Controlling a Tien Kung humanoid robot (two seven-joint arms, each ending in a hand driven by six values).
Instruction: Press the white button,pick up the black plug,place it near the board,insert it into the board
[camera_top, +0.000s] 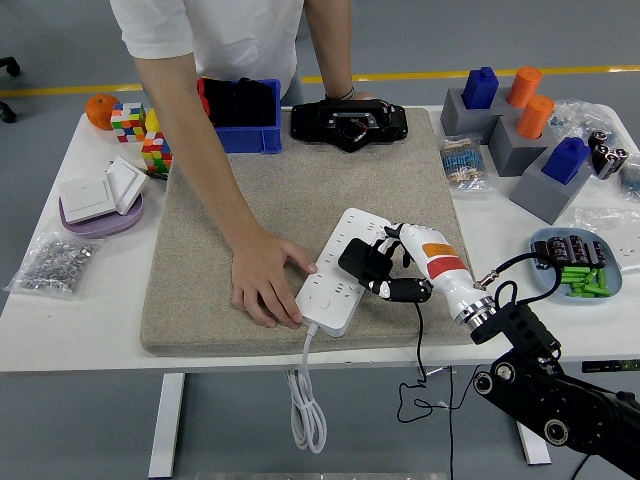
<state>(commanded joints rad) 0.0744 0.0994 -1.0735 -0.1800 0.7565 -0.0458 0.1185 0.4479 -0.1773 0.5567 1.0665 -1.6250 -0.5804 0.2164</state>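
We take the beige felt mat (300, 190) on the white tabletop (60, 310) as our landmark. Left of it we see an orange ball (100, 110), multicoloured puzzle cubes (128, 121), a lilac plate (98, 216) bearing white wall switches (100, 190), and a clear bag of metal nuts (50, 264). At its far edge sit a blue plastic bin (245, 117) and a black device (348, 125). Right of it stand grey blocks (545, 180) with blue and orange pegs.

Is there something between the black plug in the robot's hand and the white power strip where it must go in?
Nothing visible. The right hand holds the plug just over the power strip; the person's hand presses its left end, beside the path.
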